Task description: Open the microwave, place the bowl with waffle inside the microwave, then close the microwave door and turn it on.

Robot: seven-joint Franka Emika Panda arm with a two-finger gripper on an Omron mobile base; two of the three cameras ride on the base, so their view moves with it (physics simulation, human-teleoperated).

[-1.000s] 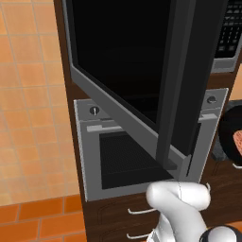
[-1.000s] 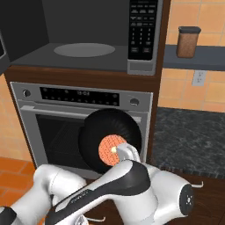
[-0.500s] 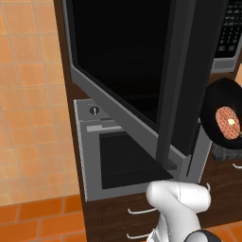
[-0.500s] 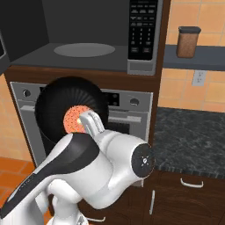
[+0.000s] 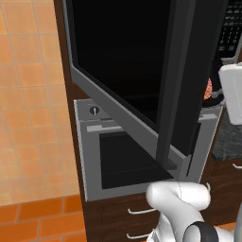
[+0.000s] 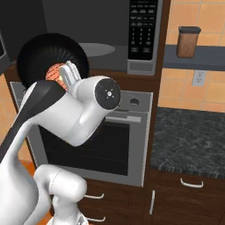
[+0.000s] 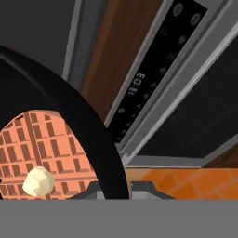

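The microwave (image 6: 143,67) stands open, and its grey turntable (image 6: 97,48) shows inside the cavity. The microwave door (image 5: 137,71), black glass edged in grey, swings out toward the base and hides most of the cavity in the left base view. My gripper (image 6: 70,74) is shut on the rim of the black bowl (image 6: 41,55), which hangs in front of the cavity's lower left. The bowl's inside faces the right base camera. A round orange waffle (image 7: 42,148) with a pale butter ball lies in it. A sliver of the bowl (image 5: 211,90) shows past the door's edge.
Below the microwave is the grey oven (image 6: 112,145) with its display strip (image 7: 139,83) and a round knob (image 6: 134,102). To the right are a dark stone counter (image 6: 189,136) and a brown jar (image 6: 188,41) on a shelf. Drawers (image 6: 180,193) sit low.
The arm has carried the bowl up and to the left, from in front of the oven door to the height of the microwave opening. The door has stayed open.
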